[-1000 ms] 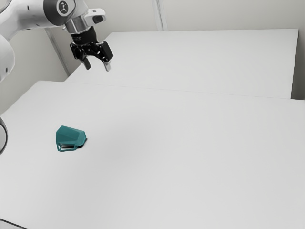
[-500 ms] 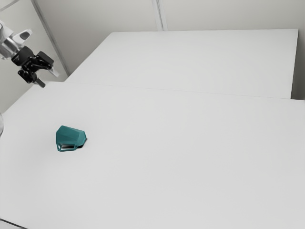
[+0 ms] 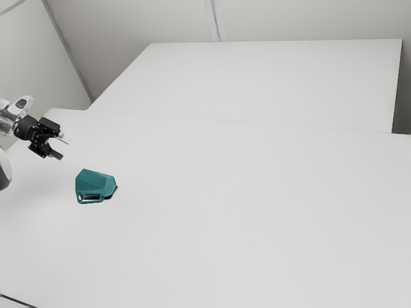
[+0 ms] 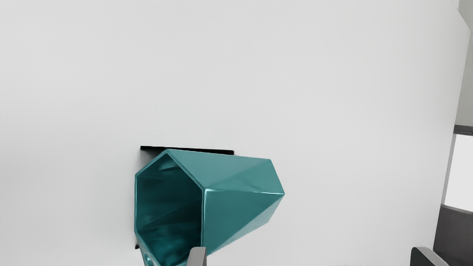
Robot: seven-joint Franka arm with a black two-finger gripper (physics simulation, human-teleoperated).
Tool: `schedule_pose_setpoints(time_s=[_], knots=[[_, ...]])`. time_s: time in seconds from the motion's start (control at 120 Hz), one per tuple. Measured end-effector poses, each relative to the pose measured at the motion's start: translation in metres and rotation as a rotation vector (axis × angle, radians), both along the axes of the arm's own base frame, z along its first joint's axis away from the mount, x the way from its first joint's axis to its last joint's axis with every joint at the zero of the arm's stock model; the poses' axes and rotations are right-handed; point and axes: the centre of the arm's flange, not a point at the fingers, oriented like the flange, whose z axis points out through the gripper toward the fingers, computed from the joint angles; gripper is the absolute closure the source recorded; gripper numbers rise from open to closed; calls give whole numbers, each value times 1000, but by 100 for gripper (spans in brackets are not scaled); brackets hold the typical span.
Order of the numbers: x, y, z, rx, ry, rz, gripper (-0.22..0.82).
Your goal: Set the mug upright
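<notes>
- The faceted teal mug [image 3: 96,185] lies on its side on the white table [image 3: 257,212], mouth toward the exterior view's left; it is not upright.
- What remains, I judge, is the whole of the righting: getting hold of the mug and turning it onto its base.
- The gripper [image 3: 62,148] is above and to the exterior view's left of the mug, fingers spread, grasping nothing.
- Count: one mug, one handle [image 3: 91,201], one gripper, two fingers.

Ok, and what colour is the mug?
Teal mug, inside and out; the wrist view shows it best.
</notes>
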Motion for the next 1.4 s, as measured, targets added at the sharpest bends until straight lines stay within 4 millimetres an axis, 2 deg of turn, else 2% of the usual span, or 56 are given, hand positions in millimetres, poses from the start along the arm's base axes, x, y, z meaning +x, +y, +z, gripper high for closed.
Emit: schedule_pose_setpoints(time_s=[0.192, 0.367, 0.6, 0.658, 0.825, 0.875, 1.008, 1.092, 1.208, 1.4], knots=[[2, 0, -50, -53, -13, -42, 0], [4, -3, -80, -99, -42, -61, 0], [6, -11, -97, -131, -74, -93, 0], [9, -18, -101, -150, -83, -105, 0], [5, -26, -105, -180, -98, -115, 1], [4, -27, -106, -184, -100, -117, 8], [3, -27, -102, -183, -115, -125, 43], [3, -27, -98, -181, -124, -132, 56], [3, -29, -94, -192, -132, -144, 67], [2, -38, -82, -223, -147, -170, 75]])
